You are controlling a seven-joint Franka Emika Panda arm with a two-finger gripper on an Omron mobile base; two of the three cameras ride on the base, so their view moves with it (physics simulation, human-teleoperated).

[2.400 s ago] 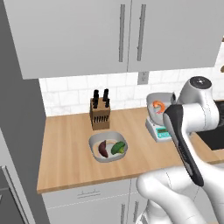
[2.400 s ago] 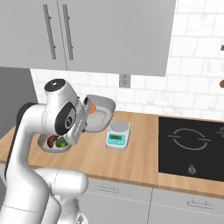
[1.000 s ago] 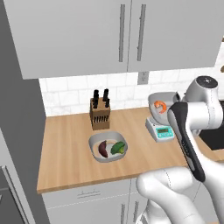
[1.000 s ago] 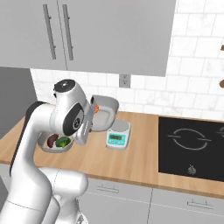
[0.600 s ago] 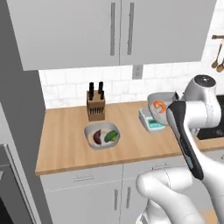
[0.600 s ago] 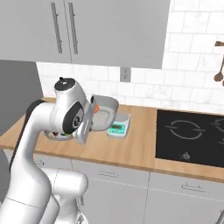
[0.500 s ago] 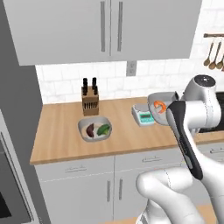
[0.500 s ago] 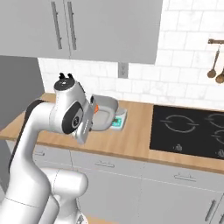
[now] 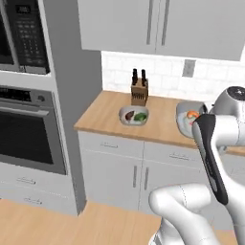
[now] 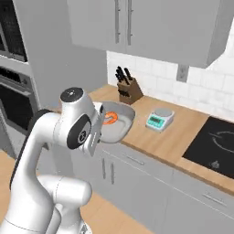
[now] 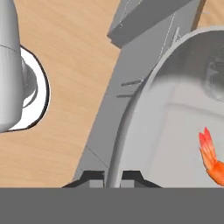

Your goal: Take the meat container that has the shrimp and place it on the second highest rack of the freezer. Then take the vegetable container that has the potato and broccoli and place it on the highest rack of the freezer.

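My gripper (image 11: 108,178) is shut on the rim of the grey meat container (image 11: 175,118), which hangs in the air in front of the counter. The orange-pink shrimp (image 11: 211,158) lies inside it. From the right base view the gripper (image 10: 102,122) holds the meat container (image 10: 118,119) at its left edge, shrimp (image 10: 109,119) showing. The left base view has that container (image 9: 185,118) beside my arm. The vegetable container (image 9: 134,116) with the dark potato (image 9: 129,115) and green broccoli (image 9: 140,116) rests on the counter before the knife block (image 9: 139,87). The freezer and its racks are out of view.
A tall grey column with a built-in oven (image 9: 26,129) and microwave (image 9: 21,33) stands left of the wooden counter (image 9: 103,112). A small scale (image 10: 160,119) and a black cooktop (image 10: 215,146) sit further right. White wall cupboards (image 10: 151,23) hang overhead.
The whole picture has shifted: the base has driven back and turned, bringing the oven column into view. The meat container stays in my shut gripper. The vegetable container stays on the counter.
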